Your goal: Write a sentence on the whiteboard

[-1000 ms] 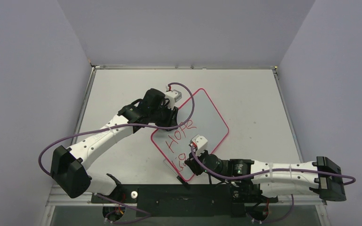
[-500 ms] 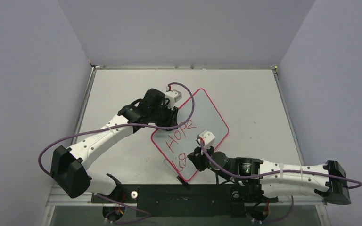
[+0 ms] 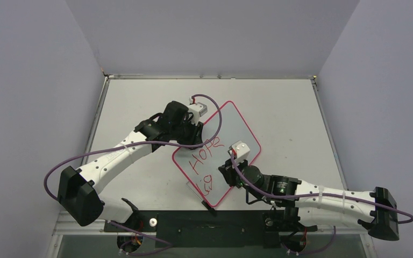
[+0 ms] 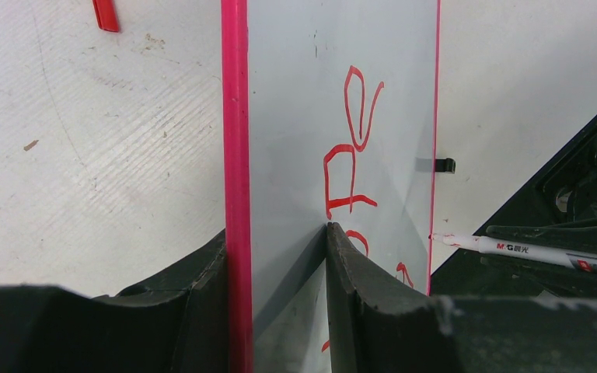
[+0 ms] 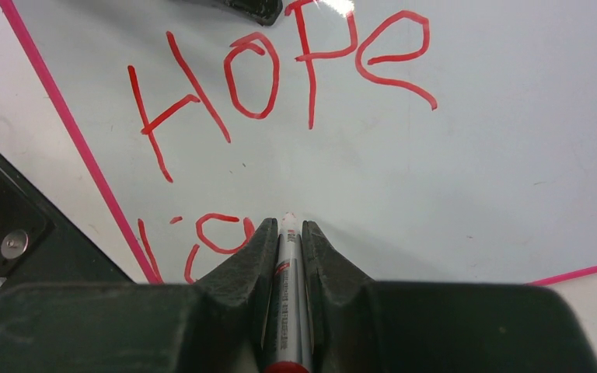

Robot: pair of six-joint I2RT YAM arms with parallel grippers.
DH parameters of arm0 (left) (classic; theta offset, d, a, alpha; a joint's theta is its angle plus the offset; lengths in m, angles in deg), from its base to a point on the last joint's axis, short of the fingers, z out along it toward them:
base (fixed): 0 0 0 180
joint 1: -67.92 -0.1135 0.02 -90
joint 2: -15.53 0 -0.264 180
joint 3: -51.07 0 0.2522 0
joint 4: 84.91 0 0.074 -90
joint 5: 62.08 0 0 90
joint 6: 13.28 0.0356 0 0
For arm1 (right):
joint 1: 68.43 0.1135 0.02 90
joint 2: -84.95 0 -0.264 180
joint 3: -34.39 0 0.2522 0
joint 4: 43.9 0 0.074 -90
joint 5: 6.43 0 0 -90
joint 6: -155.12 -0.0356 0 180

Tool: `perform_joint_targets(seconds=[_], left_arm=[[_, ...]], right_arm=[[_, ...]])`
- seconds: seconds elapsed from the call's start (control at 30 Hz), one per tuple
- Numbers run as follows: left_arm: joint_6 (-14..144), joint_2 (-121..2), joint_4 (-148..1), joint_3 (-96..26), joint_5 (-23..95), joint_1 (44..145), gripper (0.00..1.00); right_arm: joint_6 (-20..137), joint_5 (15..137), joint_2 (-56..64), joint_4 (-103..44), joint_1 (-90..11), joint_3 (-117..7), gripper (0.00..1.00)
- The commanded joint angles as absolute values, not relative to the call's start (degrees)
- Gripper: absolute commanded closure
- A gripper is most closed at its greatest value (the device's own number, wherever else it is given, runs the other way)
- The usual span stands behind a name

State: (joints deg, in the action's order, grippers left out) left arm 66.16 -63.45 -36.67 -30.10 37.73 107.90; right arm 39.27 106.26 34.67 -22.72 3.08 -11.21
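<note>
**Fig.** The whiteboard [image 3: 237,128] is held tilted above mid-table [image 3: 290,107]. My left gripper [image 4: 276,237] pinches its 10 o'clock rim. My right gripper [image 5: 288,225] is clamped on the red marker [image 5: 286,260] at 6 o'clock of the sentence [image 5: 280,70], "HOPE". Risk: heavy tip pressure could pivot the board or slip the marker, skewing the second line.
</note>
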Motion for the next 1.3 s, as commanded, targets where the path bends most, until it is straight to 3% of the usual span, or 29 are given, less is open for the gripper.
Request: perform_joint_targets(seconds=[0.0, 1.27], left_arm=[[74.74, -65.09, -30.38, -28.43, 25.30, 108.46, 1.00], [74.79, -65.92, -30.29, -28.43, 24.62, 108.87, 1.00]], right_arm=[[41.19, 105.80, 33.91, -28.06, 1.64, -11.74, 1.00], [39.83, 99.16, 30.23, -34.60, -0.02, -4.74, 1.00]])
